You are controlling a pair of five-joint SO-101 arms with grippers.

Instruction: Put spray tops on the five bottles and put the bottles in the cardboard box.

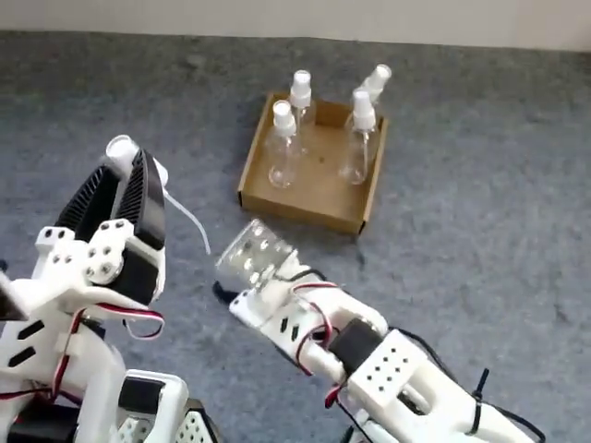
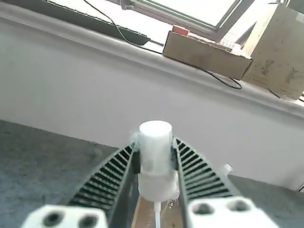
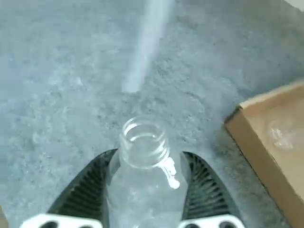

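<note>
Uncapped bottle (image 3: pixel 142 142) nearest, neck open, clenched in the right gripper (image 3: pixel 149 161). In the high view it sits lower centre, just short of the cardboard box (image 1: pixel 319 180). Left gripper (image 2: pixel 155 148) grasps a spray top (image 2: pixel 155 164), left of frame, dip tube (image 1: pixel 189 220) hanging loose. Four capped bottles (image 1: pixel 284 148) stand in the box. Risk, as I judge it: the slack tube misses the narrow neck and buckles, or the bottle slips under the push. No legible writing on bottles or box.
</note>
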